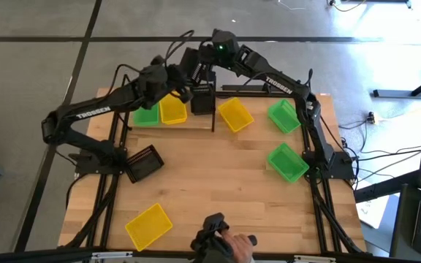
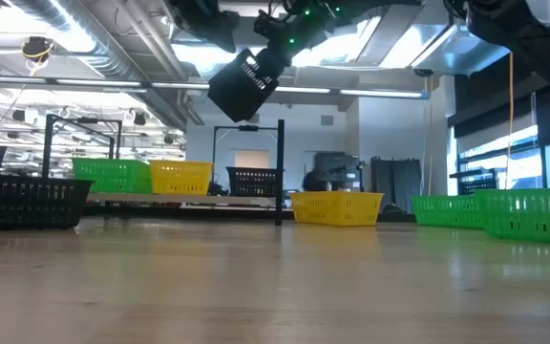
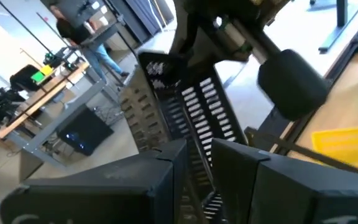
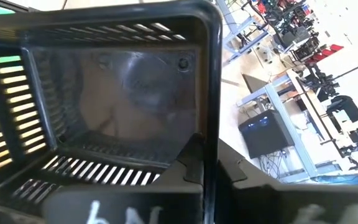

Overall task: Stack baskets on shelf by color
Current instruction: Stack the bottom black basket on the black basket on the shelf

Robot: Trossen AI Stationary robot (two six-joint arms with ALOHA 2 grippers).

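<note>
**Black basket carried in above shelf, held by its rim**

Shelf (image 1: 225,91) runs across upper centre of the high view; green basket (image 1: 146,115), yellow basket (image 1: 172,109) and black basket (image 1: 202,99) sit there side by side, probably seeding colour stacks. Right gripper (image 4: 210,163) is clamped on the wall of the held basket (image 2: 244,84), hanging tilted at top centre of the low view, long axis slanting, likely bound for the black one. Left gripper (image 3: 197,155) is alongside, fingers parted, holding nothing.

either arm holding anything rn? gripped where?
Right gripper holds a black basket in the air above the shelf, jaws shut on its side wall at the rim. Left gripper is near that basket, holding nothing.
</note>
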